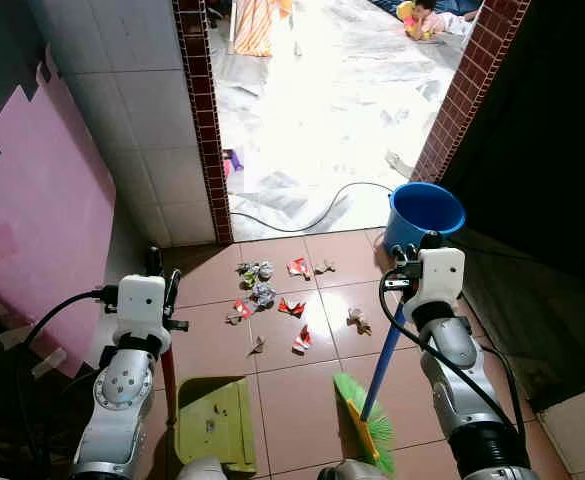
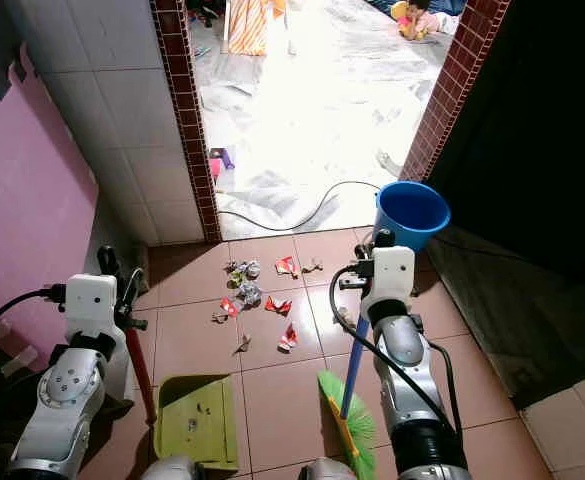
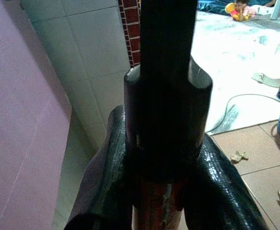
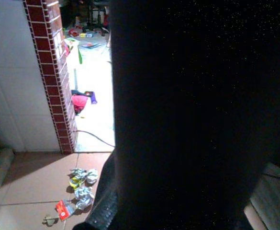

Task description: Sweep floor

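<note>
Left eye view looks down on a brown tiled floor in front of a doorway framed by red brick pillars. The left gripper is low on the left, its black fingers clamped around the red handle of a green dustpan. The dustpan sits flat on the floor near the robot's feet, with a few specks inside it.

The right gripper is on the right. Its wrist camera is partly blocked by something dark close up, but its fingers are closed on a blue broom pole. The pole runs down from that gripper to green bristles resting on the floor beside the dustpan.

Litter lies scattered on the tiles between the robot and the doorway: crumpled silver and green wrappers, red scraps and brown bits, all apart from the broom and dustpan. A blue bucket stands by the right pillar, just behind the right gripper. A black cable curls across the bright floor past the doorway. A pink panel leans on the left wall. Far back, a person lies on the floor.
</note>
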